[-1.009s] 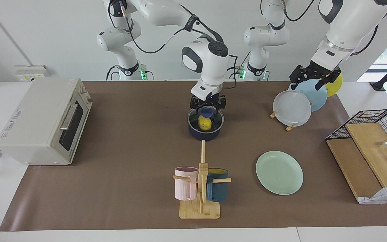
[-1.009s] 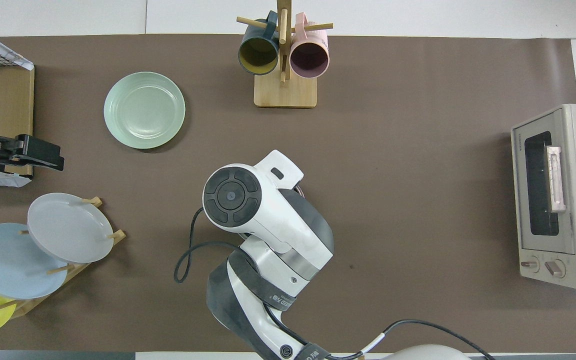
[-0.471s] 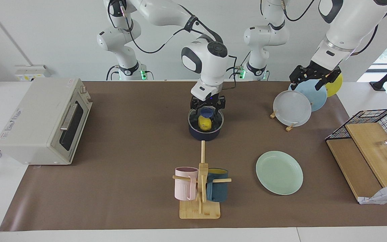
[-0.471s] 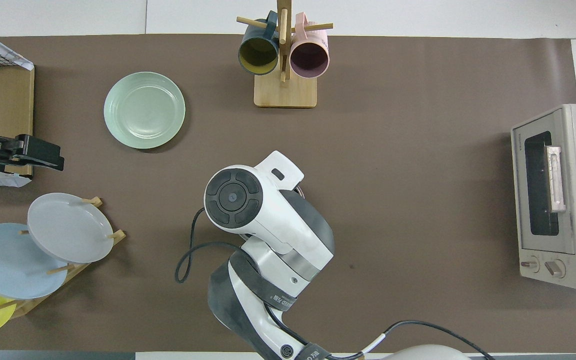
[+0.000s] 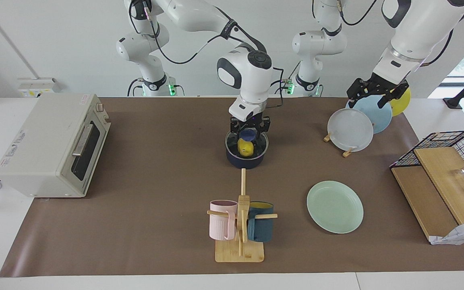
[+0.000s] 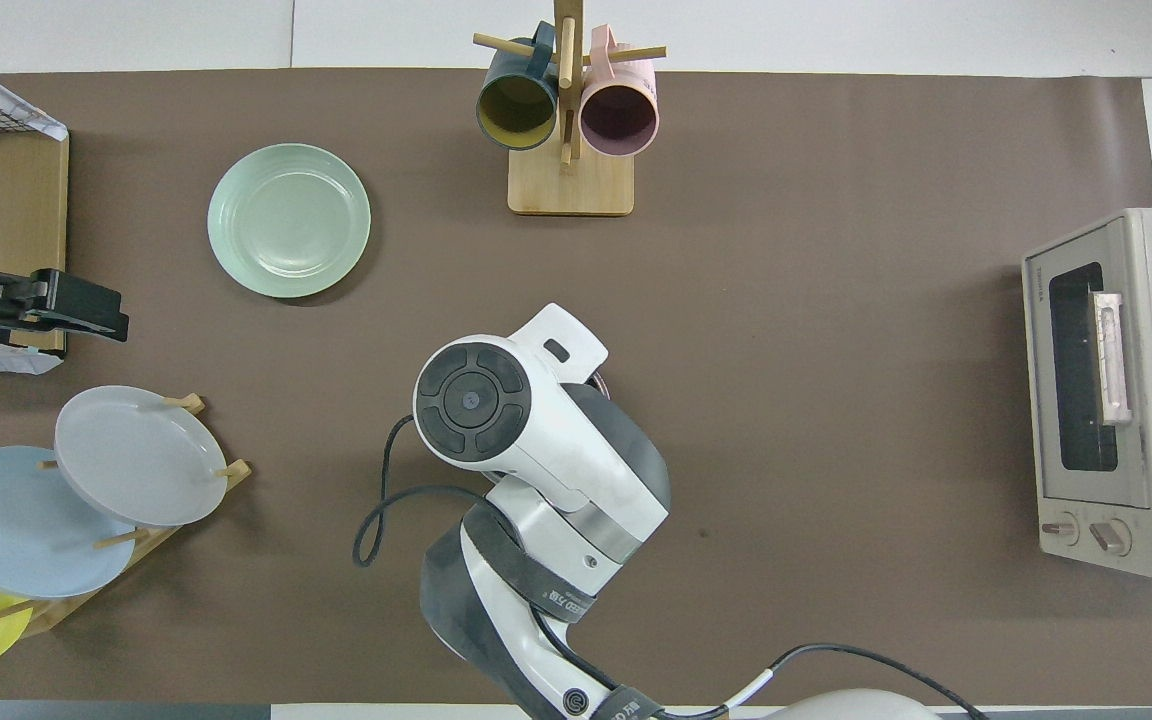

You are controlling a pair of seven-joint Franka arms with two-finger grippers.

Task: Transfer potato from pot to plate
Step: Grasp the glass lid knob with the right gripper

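At the centre of the facing view, the right claw (image 5: 249, 139) reached down into the pot (image 5: 247, 158), its fingers at the potato (image 5: 245, 148) lying inside; whether they had pinched it I could not tell. The plate (image 5: 335, 206) lay on the bench (image 5: 155, 193) at lower right of that view, well apart from the pot. The left claw (image 5: 377, 92) waited, spread wide, over the plate rack (image 5: 338, 143) at upper right.

A robotics lab staged as a kitchen: two white arms bolted by a table (image 5: 155, 249) under brown paper, bare white walls, toaster oven (image 5: 50, 145), mug rack (image 5: 240, 225), plate rack (image 5: 346, 152).
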